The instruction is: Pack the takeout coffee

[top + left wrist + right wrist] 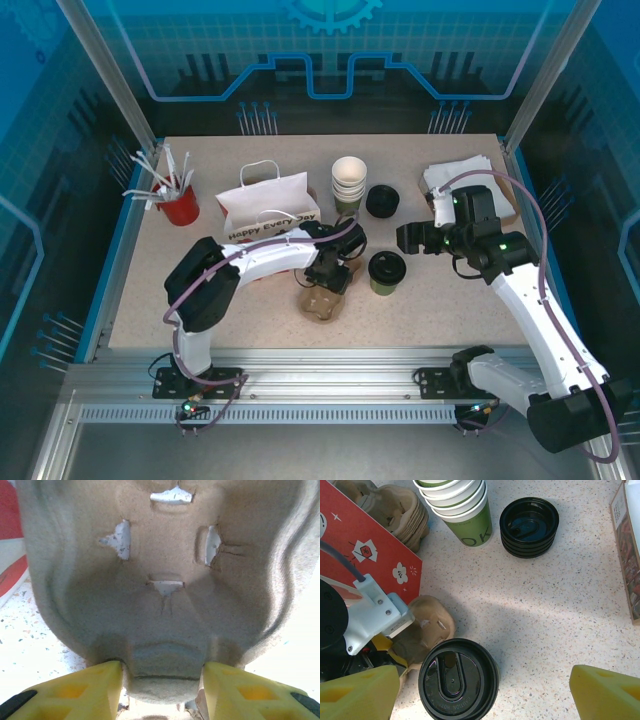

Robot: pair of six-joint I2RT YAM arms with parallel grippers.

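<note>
The takeout coffee [386, 272] stands upright on the table [450, 310], lid on, right of centre and just beside a pulp cup carrier [322, 300].

From above, the left arm reaches across to that carrier, but its fingertips are hidden under the wrist. The left wrist view shows them: the left fingers [75, 695] sit against either side of the carrier's narrow middle and seem to be pinching it. I cannot tell whether the carrier is off the table.

The right wrist view looks straight down on the coffee's black lid. The right fingers [605, 690] are spread wide either side of it, holding nothing, with the cup nearer the left one.

That view also shows spare carriers [395, 510] behind the paper bag [265, 205], which hides them from above. Behind the coffee stand a stack of cups [348, 183] and a stack of lids [382, 200].
</note>
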